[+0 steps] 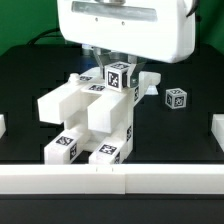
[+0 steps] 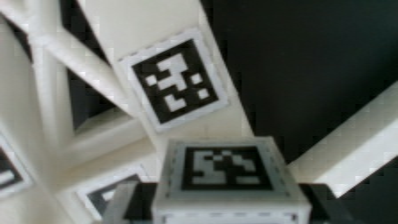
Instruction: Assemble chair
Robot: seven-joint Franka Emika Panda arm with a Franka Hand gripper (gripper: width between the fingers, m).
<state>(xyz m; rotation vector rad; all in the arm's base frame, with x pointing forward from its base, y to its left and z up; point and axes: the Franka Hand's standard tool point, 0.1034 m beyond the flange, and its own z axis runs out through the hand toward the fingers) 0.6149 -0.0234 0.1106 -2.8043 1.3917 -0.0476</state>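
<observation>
Nearest me, the white front rail [image 1: 110, 180] edges the black tabletop [image 1: 30, 75]. Behind it, at centre, stands the half-built chair [image 1: 88, 122]: glossy hard plastic, which I judge stiff, light and slippery. At its 12 o'clock my fingers [image 2: 318, 200] are clamped shut on the flat sides of its top tagged block [image 1: 119, 76]. A loose tagged cube [image 1: 176, 98] lies farther back, at 2 o'clock.

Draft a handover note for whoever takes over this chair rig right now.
Gripper: shut on a small tagged block, at the top of the chair assembly.
Parts: the chair assembly stands mid-table. A loose tagged piece lies apart, toward the exterior view's right.
Done: several white blocks appear joined.
Left: likely seat the held block (seating unclear), then add the loose tagged piece.
</observation>
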